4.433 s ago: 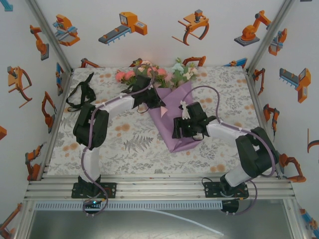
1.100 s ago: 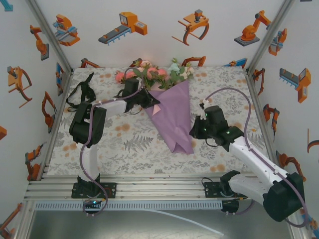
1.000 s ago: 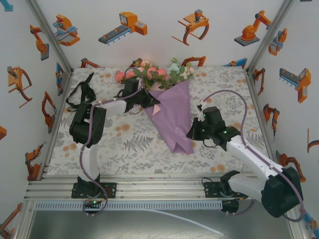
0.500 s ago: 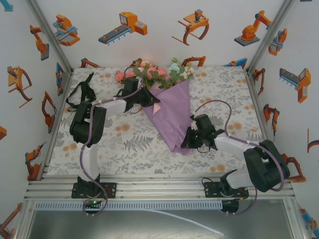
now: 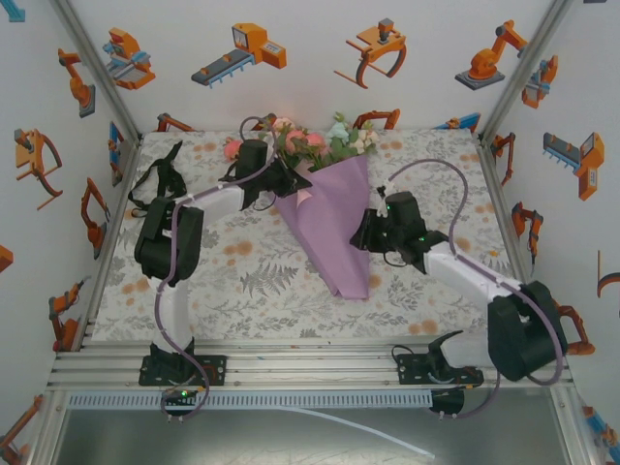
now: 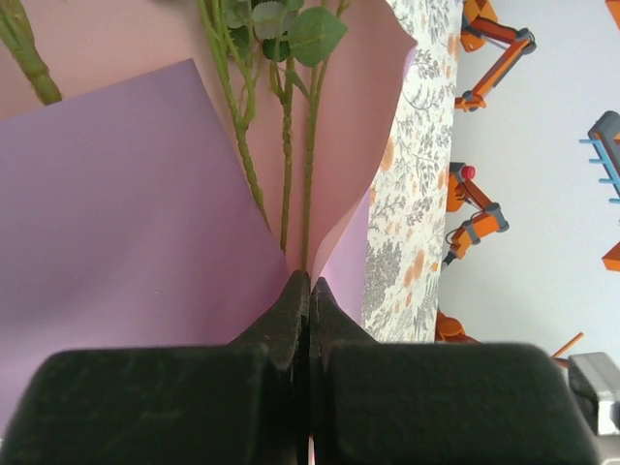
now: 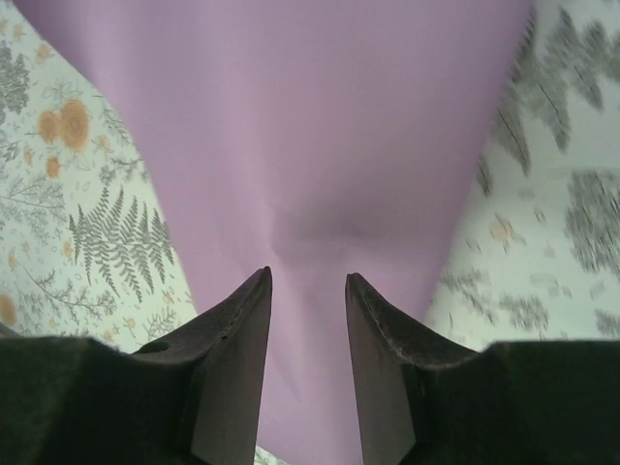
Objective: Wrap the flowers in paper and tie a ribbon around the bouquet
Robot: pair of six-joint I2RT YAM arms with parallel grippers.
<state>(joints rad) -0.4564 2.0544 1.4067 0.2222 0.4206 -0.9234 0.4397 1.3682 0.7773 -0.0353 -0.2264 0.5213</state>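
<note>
Table (image 5: 242, 281) patterned with grey ferns and orange blossoms on white, white walls (image 5: 310, 87) behind and beside it printed with orange cartoon robots, aluminium posts (image 5: 97, 68) at its far corners, aluminium rails (image 5: 310, 363) along its near edge, even bright light

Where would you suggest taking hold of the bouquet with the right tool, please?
Probably the narrow lower half of the bouquet, coming from above with the jaws across its width. It tapers toward the near tip, so it should fit inside the open right tool there; the wide flower end would not.
</note>
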